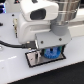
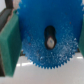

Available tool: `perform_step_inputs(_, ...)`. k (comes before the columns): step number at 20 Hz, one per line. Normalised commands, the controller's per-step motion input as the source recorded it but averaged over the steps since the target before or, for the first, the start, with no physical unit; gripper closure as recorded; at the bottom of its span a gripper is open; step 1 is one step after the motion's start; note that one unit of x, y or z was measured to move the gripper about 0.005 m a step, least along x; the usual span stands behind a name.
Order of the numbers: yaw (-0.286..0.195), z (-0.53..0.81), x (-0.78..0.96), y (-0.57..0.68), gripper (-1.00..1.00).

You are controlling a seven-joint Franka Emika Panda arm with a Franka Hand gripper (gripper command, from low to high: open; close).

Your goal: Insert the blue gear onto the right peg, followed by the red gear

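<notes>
The blue gear (image 2: pixel 47 42) fills the wrist view, a bright-blue toothed disc with a centre hole. A pale peg tip shows inside that hole. My gripper (image 2: pixel 47 42) is shut on the blue gear, with a green finger pad (image 2: pixel 10 42) on one side and another at the opposite edge. In the exterior view the gripper (image 1: pixel 49 51) holds the blue gear (image 1: pixel 51 52) low over the grey plate with a black border (image 1: pixel 34 60), at its right part. The left peg shows on the plate's left part. The red gear is out of view.
The white arm and its grey wrist (image 1: pixel 50 20) fill most of the exterior view. A black cable (image 1: pixel 10 44) runs along the white table at the exterior view's left. A dark area lies at the bottom right.
</notes>
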Motion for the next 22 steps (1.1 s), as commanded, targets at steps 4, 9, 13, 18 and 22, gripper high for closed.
perform_step_inputs(4,0.000,-0.10,0.06,0.05,1.00)
perform_step_inputs(9,0.000,0.09,-0.01,0.11,-1.00)
perform_step_inputs(13,0.000,0.38,-0.10,0.13,-1.00)
perform_step_inputs(18,0.000,0.43,-0.13,0.08,-1.00)
perform_step_inputs(22,0.000,0.35,-0.41,0.13,-1.00)
